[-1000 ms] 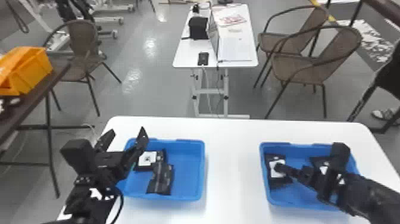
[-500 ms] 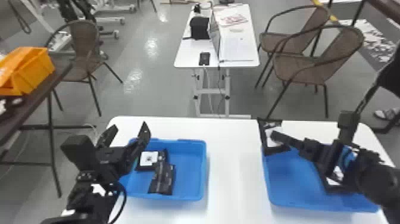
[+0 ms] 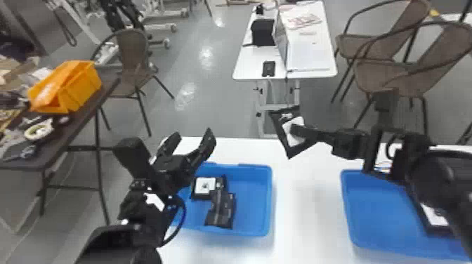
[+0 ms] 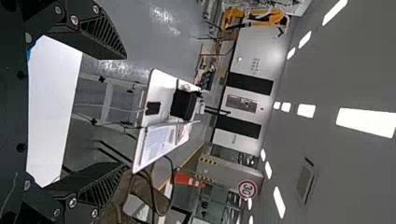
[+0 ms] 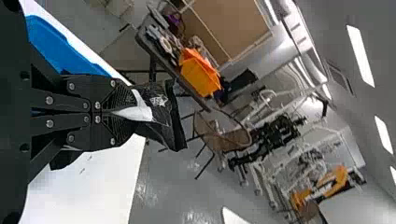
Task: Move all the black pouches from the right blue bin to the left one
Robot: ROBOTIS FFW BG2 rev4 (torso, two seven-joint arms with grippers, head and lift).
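So I'm mid-transfer here: my right fingers (image 5: 100, 93) are clenched on a black pouch (image 3: 293, 140), held up in the air between the two bins, over towards the desk's (image 3: 298, 210) far side. Next I'd say it needs to go across to my left fingers, which take it on to the left blue bin (image 3: 246, 230). Two pouches are in there, a white-labelled one (image 3: 205, 185) and a darker one (image 3: 221, 214), so I'd aim for the bare side. My left fingers (image 3: 205, 149) are spread by that bin, holding nothing, so they're free to take it lol. After that, at least one more pouch (image 3: 435, 217) to fetch from the right blue bin (image 3: 347, 200).
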